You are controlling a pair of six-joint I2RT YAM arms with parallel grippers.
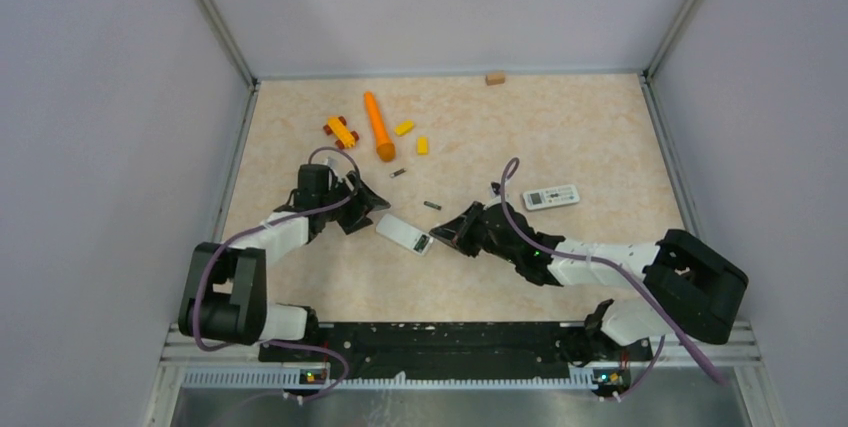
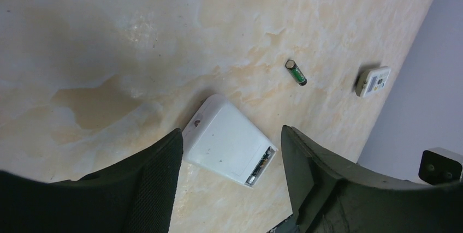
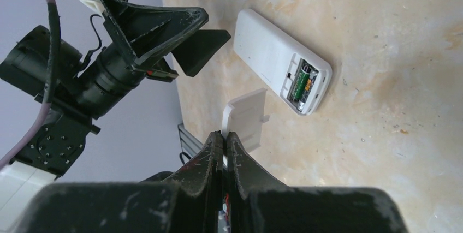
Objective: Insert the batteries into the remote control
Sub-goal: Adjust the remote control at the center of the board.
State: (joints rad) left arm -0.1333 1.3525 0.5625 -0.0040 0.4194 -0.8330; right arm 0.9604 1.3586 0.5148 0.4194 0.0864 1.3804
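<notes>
A white remote [image 1: 405, 234] lies back up at mid-table, its battery bay open at the right end. In the right wrist view the remote [image 3: 270, 53] has green-labelled batteries [image 3: 302, 83] in the bay. My right gripper [image 1: 445, 237] [image 3: 225, 135] is shut on the white battery cover [image 3: 248, 115], held just off the remote's open end. My left gripper [image 1: 365, 207] [image 2: 230, 131] is open, its fingers either side of the remote [image 2: 226, 145] at the other end. One loose battery [image 1: 432, 206] [image 2: 296, 73] lies beyond the remote, another [image 1: 398, 173] farther back.
A second white remote [image 1: 552, 197] [image 2: 373, 82] lies at the right. An orange toy carrot [image 1: 379, 127], a yellow-and-red toy [image 1: 341, 132] and two yellow blocks [image 1: 404, 128] sit at the back left. A small wooden block [image 1: 495, 78] is at the back wall.
</notes>
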